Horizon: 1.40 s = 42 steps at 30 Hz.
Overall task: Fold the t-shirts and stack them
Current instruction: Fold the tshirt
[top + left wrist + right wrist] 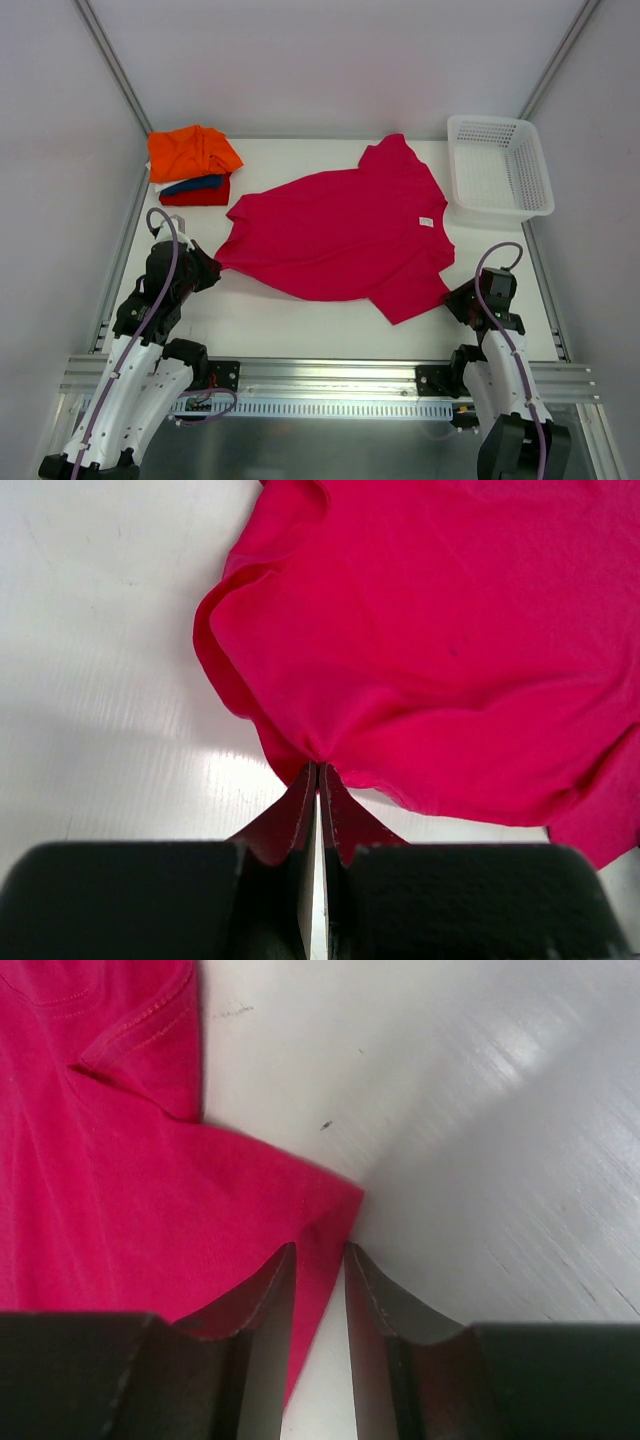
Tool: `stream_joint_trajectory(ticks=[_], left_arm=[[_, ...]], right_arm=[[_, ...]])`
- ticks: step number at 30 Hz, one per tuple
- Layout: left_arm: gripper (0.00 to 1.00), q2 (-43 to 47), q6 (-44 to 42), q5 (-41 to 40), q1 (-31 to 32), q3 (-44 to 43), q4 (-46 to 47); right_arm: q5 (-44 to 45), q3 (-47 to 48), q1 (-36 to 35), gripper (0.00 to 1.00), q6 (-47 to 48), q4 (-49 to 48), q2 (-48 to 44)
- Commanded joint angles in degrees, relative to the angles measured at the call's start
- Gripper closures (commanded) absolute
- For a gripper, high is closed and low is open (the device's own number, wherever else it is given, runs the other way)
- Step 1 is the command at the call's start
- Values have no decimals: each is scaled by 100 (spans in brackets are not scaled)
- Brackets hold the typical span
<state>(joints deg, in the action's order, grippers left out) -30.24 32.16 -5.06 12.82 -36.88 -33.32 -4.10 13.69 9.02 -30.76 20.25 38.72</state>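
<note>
The large magenta-pink t-shirt [340, 230] lies spread out in the middle of the table, with a white label showing near its right side. My left gripper [213, 266] is shut on the shirt's left edge, where the cloth [430, 630] bunches into the pinched jaws [318, 766]. My right gripper [455, 298] sits at the shirt's near right corner. In the right wrist view its jaws [320, 1250] stand apart, with the corner of the cloth [120, 1180] lying flat between them. A stack of folded t-shirts sits at the back left: orange [192, 152] on top, then dark blue [195, 184], then red [195, 197].
A white plastic mesh basket [500, 165] stands at the back right corner. Grey walls and metal rails border the white table [300, 325] on the left, right and back. The arm bases sit on the rail at the near edge.
</note>
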Motion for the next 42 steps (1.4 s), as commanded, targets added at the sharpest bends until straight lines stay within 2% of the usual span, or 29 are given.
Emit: stream_joint_trajectory(ticks=[1, 2, 3, 5, 6, 12, 17, 23, 31, 42], left_arm=[[100, 9, -87, 14, 54, -56, 124], [100, 18, -96, 14, 54, -56, 124], [100, 27, -96, 14, 54, -56, 124], [100, 27, -79, 23, 54, -38, 124], [100, 27, -70, 40, 54, -30, 133], [100, 62, -52, 84, 54, -3, 124], [100, 132, -35, 119, 54, -12, 124], [100, 264, -17, 119, 54, -12, 107], [100, 396, -8, -21, 54, -143, -34], [100, 1248, 273, -1216, 54, -179, -228]], right_arm=[[-109, -33, 56, 71, 167, -196, 197], [-117, -60, 65, 73, 185, -223, 232], [-135, -60, 65, 81, 193, -258, 241], [-179, -69, 65, 89, 229, -294, 259], [-188, -69, 74, 99, 229, -302, 259], [-302, -69, 65, 100, 273, -250, -74], [-197, 212, 74, 100, 369, 347, -733], [145, 968, 74, 100, 668, 1156, -1472], [348, 1434, 74, 100, 730, 1315, -1613], [1007, 2181, 83, 100, 976, 1254, -1376]])
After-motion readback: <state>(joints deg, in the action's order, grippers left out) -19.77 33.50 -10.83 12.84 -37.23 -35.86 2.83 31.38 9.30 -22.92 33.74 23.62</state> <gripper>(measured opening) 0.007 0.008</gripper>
